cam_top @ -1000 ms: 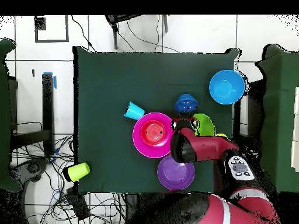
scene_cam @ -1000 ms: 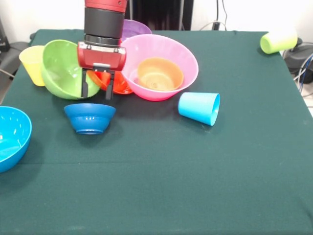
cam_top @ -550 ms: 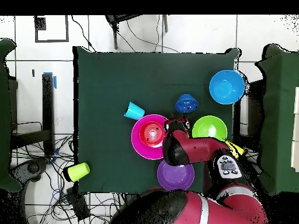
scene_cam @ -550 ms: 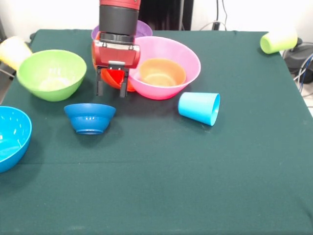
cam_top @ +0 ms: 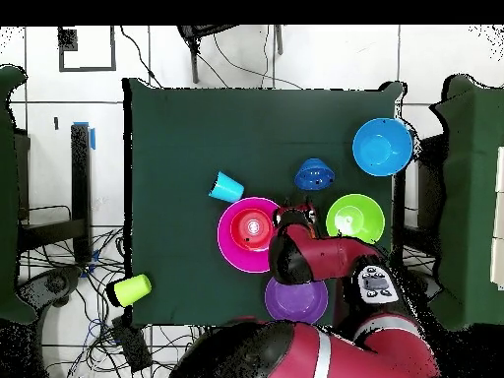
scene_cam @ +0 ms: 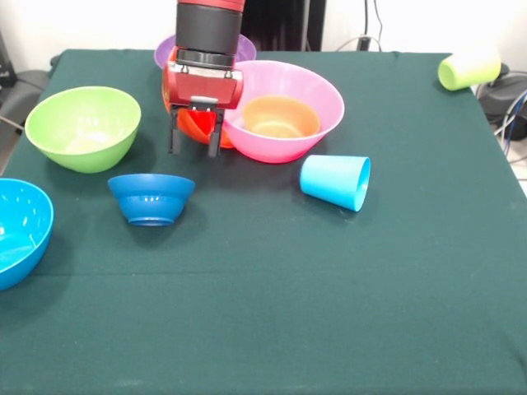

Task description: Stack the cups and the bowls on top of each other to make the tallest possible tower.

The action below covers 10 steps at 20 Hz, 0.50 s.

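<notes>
Seven bowls and two cups show on the green counter [scene_cam: 272, 313], none stacked into a tower beyond one nesting: the small orange bowl [scene_cam: 280, 118] sits inside the large pink bowl [scene_cam: 317, 90], which stands upright near the front view's twelve o'clock. The gripper [scene_cam: 195, 141] hangs just at the pink bowl's nine o'clock side, its two dark fingers [scene_cam: 174, 140] spread a little apart and pointing down, with the orange-red bowl [scene_cam: 196, 125] seen between and behind them; whether they grip its rim I cannot tell (the red wrist block hides the contact). The purple bowl [scene_cam: 165, 51] peeks out behind the arm, toward the far edge. The lime green bowl [scene_cam: 82, 127] stands upright and well apart at the gripper's nine o'clock, and the small dark blue bowl [scene_cam: 151, 197] rests alone on the cloth at roughly the gripper's seven o'clock, near but not touching anything. The large light blue bowl [scene_cam: 18, 230] sits at the counter's left edge, partly cut off. The light blue cup [scene_cam: 336, 181] lies on its side at the pink bowl's five o'clock, mouth toward the right. The lime green cup [scene_cam: 468, 69] lies tipped at the far right corner of the counter, well apart from everything else.
</notes>
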{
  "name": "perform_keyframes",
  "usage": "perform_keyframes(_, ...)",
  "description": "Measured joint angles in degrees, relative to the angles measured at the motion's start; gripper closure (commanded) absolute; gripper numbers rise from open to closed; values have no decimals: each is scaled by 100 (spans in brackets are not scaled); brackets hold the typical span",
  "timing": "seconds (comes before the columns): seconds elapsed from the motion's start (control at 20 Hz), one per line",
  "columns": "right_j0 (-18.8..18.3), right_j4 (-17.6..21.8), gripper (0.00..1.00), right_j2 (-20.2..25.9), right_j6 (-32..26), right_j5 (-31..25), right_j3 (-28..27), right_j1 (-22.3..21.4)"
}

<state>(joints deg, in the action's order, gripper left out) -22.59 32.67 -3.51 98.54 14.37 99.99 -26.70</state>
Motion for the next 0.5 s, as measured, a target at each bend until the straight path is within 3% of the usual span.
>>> perform_keyframes(0.5,47,-135,0,-124,0,1,89,0)
